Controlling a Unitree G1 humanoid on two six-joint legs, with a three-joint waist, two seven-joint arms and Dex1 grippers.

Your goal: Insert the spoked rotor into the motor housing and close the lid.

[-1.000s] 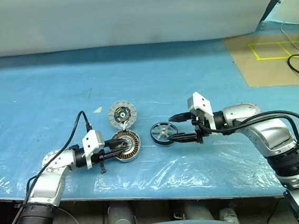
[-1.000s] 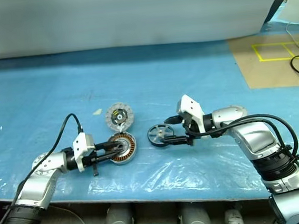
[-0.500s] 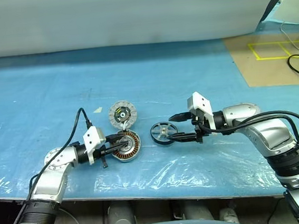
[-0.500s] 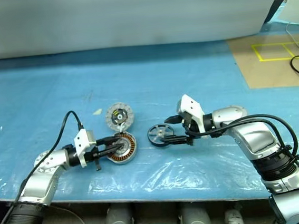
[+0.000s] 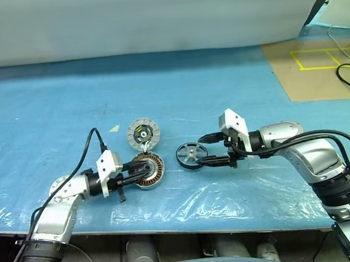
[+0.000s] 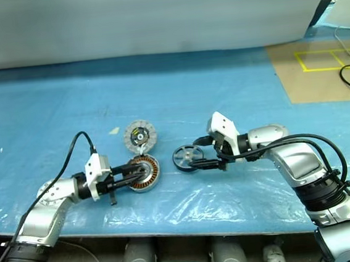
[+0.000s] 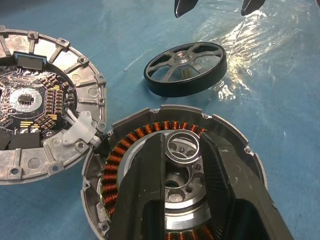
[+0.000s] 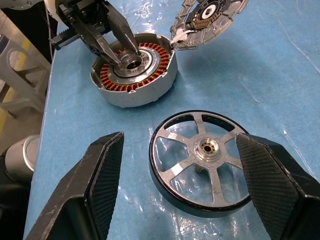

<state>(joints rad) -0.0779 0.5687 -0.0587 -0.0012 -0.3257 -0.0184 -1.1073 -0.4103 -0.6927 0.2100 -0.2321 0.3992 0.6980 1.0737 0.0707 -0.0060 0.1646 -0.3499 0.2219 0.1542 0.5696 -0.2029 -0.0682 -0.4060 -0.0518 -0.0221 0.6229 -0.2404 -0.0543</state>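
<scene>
The left end effector (image 7: 182,165) is reaching into the motor housing (image 5: 149,170), and its two black fingers (image 7: 145,190) are covering much of the near half of the cup, hiding the windings there. The fingers are sitting narrow, closed against the small raised ring at the housing's centre; it looks like a grip on that ring, though the contact on the far side is hard to make out. The housing is lying flat on the blue counter (image 5: 49,112), a shallow silvery cup with copper-coloured coils ringing its inside.

Just to the right of the housing, the spoked rotor (image 5: 192,156) is lying flat on the counter, apart from the housing: a black rim, silvery spokes and a small brass-toned hub. The right end effector (image 8: 180,190) is standing wide, one finger on either side of the rotor, neither finger touching it. In the right wrist view the rotor's near edge is inside the frame border.

Just behind the housing, the lid (image 5: 143,133) is lying open, joined to the housing's far rim by a pale link, its inner face showing silvery segments around a dark circuit board. In the left wrist view its far side is cropped.
</scene>
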